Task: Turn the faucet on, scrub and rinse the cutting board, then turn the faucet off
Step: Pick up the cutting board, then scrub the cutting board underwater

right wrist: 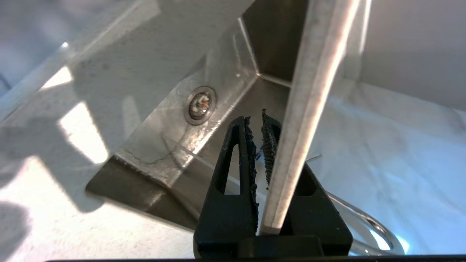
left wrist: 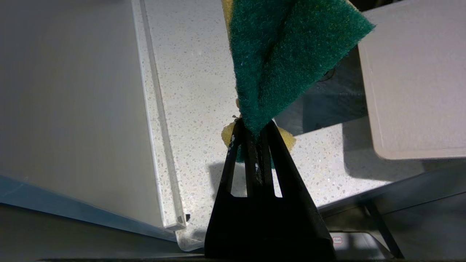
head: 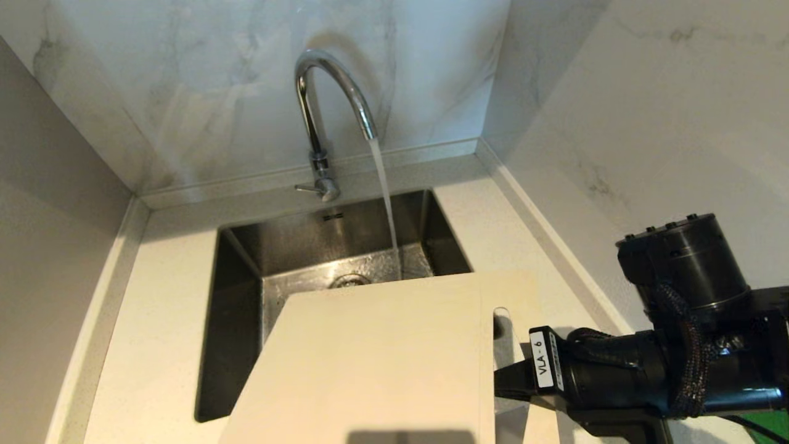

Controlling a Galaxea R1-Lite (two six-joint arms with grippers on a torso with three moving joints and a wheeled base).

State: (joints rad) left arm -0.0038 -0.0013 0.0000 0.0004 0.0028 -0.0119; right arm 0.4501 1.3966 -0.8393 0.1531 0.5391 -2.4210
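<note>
Right gripper (right wrist: 259, 125) jaws apparently grasping cutting board (head: 370, 357); left gripper (left wrist: 255, 133) pinches sponge (left wrist: 284, 54).

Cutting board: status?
Right gripper shut on cutting board at its slot end, over sink. Left gripper holds sponge. Faucet running. Stream misses board.

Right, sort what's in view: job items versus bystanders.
Job:
- faucet, running
- cutting board, gripped by right pincer
- green-and-yellow sponge, clamped in left pincer
- sink

Lying about:
- countertop
- bright green object at the frame corner
</note>
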